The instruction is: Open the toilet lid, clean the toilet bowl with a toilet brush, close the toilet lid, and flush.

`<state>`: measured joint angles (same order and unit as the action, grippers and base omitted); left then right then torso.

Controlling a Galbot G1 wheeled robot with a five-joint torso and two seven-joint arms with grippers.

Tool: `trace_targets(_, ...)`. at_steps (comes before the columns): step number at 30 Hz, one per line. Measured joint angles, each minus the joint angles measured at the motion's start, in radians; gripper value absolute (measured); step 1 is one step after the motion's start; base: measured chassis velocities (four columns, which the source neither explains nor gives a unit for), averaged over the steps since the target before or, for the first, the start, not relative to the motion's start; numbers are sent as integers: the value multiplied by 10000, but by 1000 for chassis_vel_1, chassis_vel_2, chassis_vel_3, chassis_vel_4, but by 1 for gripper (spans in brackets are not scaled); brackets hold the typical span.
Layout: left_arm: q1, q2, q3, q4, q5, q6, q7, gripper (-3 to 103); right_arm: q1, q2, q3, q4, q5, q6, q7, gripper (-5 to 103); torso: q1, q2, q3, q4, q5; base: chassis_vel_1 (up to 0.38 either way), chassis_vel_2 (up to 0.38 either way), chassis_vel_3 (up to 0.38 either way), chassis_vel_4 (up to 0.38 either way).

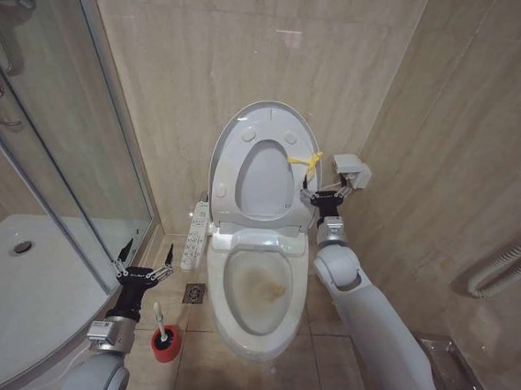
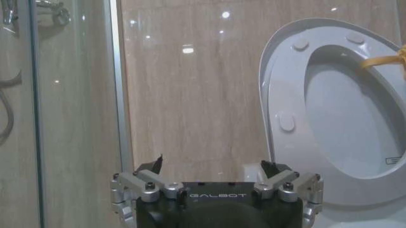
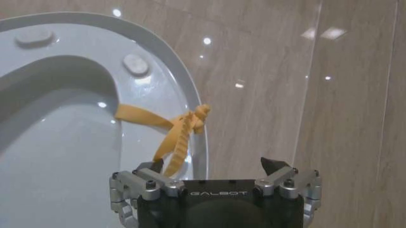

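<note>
Nearest, left of the toilet bowl [image 1: 257, 288]: toilet brush [image 1: 159, 320] upright in its red holder [image 1: 167, 343]; just above it, left gripper [image 1: 143, 260] spread wide, empty. Farther back, toilet lid [image 1: 233, 133] raised against the wall behind the bowl; beside its yellow tie [image 1: 305, 161], right gripper [image 1: 310, 192] open, holding nothing

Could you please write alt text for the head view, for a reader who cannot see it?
The toilet lid stands raised against the wall above the stained toilet bowl. The right gripper, open, is beside the lid's yellow tie; the left gripper, open, hovers above the toilet brush.
</note>
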<state>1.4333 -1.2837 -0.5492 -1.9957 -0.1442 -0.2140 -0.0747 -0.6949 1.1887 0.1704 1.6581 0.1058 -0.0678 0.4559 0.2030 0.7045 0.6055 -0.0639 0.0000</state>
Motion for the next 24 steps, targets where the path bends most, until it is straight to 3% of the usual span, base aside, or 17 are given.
trace_targets(16, 0, 0, 0, 0, 0, 0, 0, 100, 237, -334, 382, 442, 537, -65, 172, 100, 0, 0, 0, -1, 1, 0, 0, 0, 0)
trace_targets(24, 0, 0, 0, 0, 0, 0, 0, 100, -441, -573, 644, 1193, 639, -76, 129, 100, 0, 0, -1, -1, 1, 0, 0, 0, 0)
